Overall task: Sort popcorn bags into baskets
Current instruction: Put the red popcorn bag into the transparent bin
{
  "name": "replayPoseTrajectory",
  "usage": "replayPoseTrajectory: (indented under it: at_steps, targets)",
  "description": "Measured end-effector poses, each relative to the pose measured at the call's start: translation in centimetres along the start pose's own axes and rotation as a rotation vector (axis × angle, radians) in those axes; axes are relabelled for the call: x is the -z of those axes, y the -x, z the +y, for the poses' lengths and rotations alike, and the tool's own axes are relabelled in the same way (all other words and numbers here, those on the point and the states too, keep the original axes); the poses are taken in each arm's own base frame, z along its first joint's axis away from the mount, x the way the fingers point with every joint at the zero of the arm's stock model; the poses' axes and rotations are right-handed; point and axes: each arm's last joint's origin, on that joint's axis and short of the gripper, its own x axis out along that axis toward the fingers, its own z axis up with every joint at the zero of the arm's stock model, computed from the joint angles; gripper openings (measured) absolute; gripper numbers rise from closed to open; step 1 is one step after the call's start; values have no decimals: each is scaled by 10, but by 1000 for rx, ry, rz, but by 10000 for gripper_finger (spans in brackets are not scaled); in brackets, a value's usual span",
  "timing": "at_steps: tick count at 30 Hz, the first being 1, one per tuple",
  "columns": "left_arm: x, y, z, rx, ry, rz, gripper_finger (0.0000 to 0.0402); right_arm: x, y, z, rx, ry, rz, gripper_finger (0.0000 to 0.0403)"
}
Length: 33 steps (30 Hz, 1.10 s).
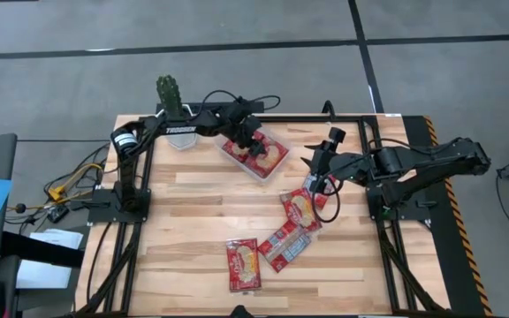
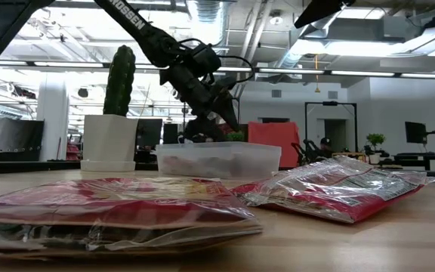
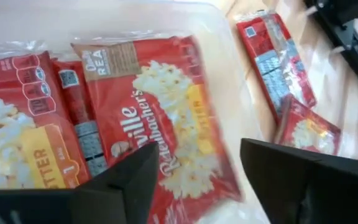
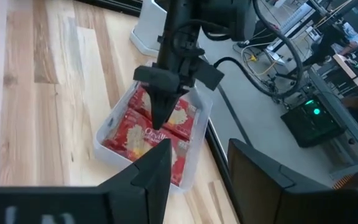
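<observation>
- In the high view, the cactus [image 1: 170, 91] in its white pot [image 1: 180, 134] stands at the upper left of the wooden table [image 1: 193, 221].
- The left gripper [image 1: 253, 146] hovers above the clear tray [image 1: 275, 164], upper centre of the frame; its fingers [image 3: 126, 186] stand apart with nothing between them.
- Red popcorn bags in the tray [image 1: 256, 155] lie flat; the left wrist view shows them overlapping beneath the gripper.
- One popcorn bag [image 1: 243, 263] lies at the lower centre of the table, well apart from the tray.
- Just right of it, another bag [image 1: 284, 245] lies tilted, touching a third bag [image 1: 300, 209] above it.
- The right gripper [image 1: 318, 168] hovers right of the tray, jaws part open and empty, with a partly hidden bag [image 1: 318, 193] below it.
</observation>
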Motion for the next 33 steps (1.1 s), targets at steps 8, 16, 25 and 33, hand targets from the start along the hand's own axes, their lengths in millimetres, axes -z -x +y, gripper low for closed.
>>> replayPoseTrajectory:
  at_steps: [8,16,25,33]
  targets:
    - [-8,38,7,55,71,45,237,18,1,2,-44,-211,158,172]
    - [-12,90,-27,249,131,63,238,72,-6,35,-173,-673,523,180]
    - [22,121,-95,296,21,70,238,147,-14,93,-194,-952,594,176]
    - [86,89,-98,296,132,53,238,176,-15,105,-192,-1044,610,174]
